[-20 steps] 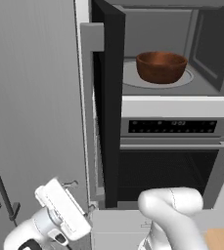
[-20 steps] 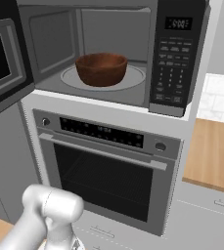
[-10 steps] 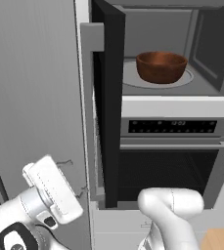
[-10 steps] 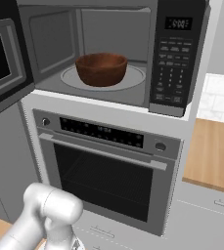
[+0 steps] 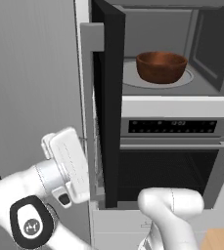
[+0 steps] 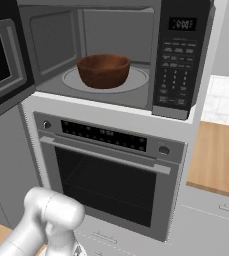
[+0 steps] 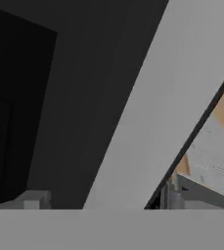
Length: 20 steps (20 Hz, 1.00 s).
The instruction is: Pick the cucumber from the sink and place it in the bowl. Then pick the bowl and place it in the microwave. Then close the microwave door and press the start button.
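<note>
The tall grey cabinet panel [image 5: 33, 73] is filling the left side of the left base view, and the arm is reaching across the bottom of it. Right of it the oven [image 6: 111, 185] with its dark window is sitting directly under the microwave [image 6: 116, 55], whose grey cavity is standing open. The microwave door [image 5: 108, 97] is swung out toward the camera and showing edge-on in the left base view as a tall black slab with a grey outer handle; in the right base view its windowed face [image 6: 3, 65] is hanging at the left edge. A wooden counter [image 6: 218, 155] is lying to the right of the oven column.

The button panel [image 6: 180, 65] is running down the right side of the microwave, with a small display at its top. Inside the cavity the reddish-brown bowl [image 5: 161, 67] is sitting upright on the pale round turntable [image 5: 133, 78], roughly centred on it. Whether the cucumber is lying in the bowl cannot be told from these angles.

The gripper [image 5: 67, 163] is hanging low, just left of the door's outer edge and near its bottom, with the hand's white body hiding the fingers. Its camera is looking closely at a dark surface and a pale slanted band, and whether the fingers are spread or pressed together cannot be told.
</note>
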Available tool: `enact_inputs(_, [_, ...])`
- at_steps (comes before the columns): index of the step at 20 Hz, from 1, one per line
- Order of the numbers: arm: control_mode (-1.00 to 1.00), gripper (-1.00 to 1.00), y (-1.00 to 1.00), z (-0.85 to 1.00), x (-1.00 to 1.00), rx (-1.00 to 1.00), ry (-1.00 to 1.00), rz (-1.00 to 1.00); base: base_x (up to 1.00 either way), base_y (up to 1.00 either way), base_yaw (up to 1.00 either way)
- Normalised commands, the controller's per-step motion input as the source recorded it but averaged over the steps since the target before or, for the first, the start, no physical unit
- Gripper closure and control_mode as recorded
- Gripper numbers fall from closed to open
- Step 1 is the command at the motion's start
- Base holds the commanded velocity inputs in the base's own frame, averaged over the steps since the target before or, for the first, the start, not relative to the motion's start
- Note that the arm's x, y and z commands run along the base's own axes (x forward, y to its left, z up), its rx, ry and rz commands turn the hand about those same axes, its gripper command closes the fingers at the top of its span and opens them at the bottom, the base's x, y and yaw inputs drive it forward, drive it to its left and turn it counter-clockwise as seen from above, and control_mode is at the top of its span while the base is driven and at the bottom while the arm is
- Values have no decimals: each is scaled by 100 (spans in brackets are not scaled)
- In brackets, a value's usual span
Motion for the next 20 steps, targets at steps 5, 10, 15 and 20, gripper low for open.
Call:
enact_inputs(5, [-100,-100,-89,46,-11,17,-2,8,0,0,0])
enact_inputs(10, [-100,-100,-95,47,-16,19,-2,11,0,0,0])
enact_inputs(15, [-100,-100,-94,51,-8,23,-1,17,0,0,0])
enact_inputs(20, [-100,-100,-81,56,3,24,0,22,0,0,0])
